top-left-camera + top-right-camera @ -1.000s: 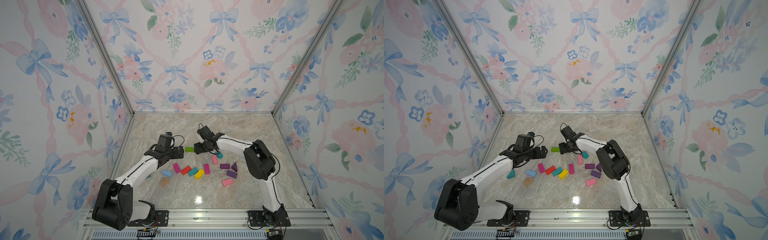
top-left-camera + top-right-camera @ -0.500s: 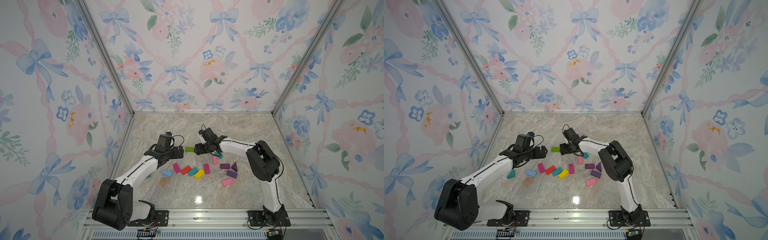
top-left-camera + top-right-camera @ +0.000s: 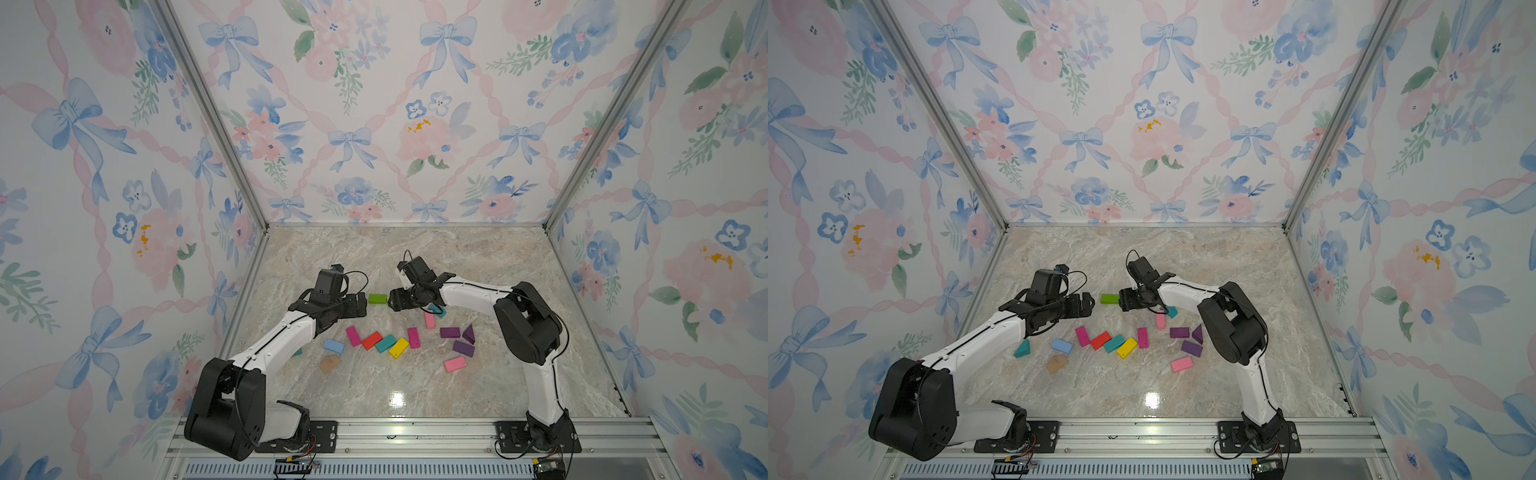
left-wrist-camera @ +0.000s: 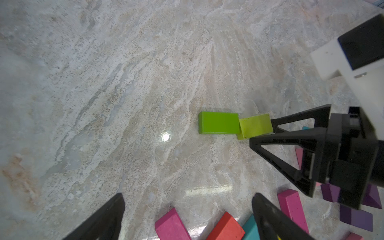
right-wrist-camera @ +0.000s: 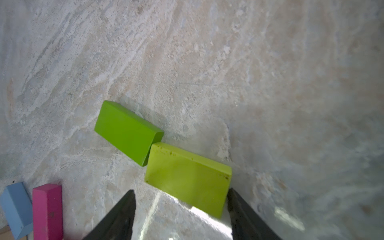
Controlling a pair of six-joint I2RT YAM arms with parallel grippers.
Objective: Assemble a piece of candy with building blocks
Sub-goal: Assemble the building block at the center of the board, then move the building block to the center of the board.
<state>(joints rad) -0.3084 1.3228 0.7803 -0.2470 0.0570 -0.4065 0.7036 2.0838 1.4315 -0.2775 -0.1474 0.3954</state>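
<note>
A green block (image 3: 377, 298) (image 3: 1109, 298) (image 4: 218, 125) (image 5: 126, 132) lies flat mid-table. A lime block (image 4: 255, 127) (image 5: 187, 178) rests on the table, its end against the green one. My right gripper (image 3: 392, 300) (image 3: 1123, 300) (image 4: 261, 133) (image 5: 180, 190) is open around the lime block. One finger touches its corner and the other stands apart. My left gripper (image 3: 359, 306) (image 3: 1086, 305) (image 4: 188, 195) is wide open and holds nothing, just left of the green block. A magenta block (image 4: 171, 226) and a red block (image 4: 225, 228) lie nearest it.
Several loose blocks lie nearer the front: magenta (image 3: 353, 336), red (image 3: 371, 340), teal (image 3: 385, 343), yellow (image 3: 399, 347), purple (image 3: 449, 332), pink (image 3: 454, 364), light blue (image 3: 333, 345), tan (image 3: 330, 364). A teal wedge (image 3: 1022, 348) sits beside the left arm. Patterned walls close in three sides.
My right gripper has edged slightly right, away from the green block, and its jaws have narrowed a little. The left arm has not moved.
</note>
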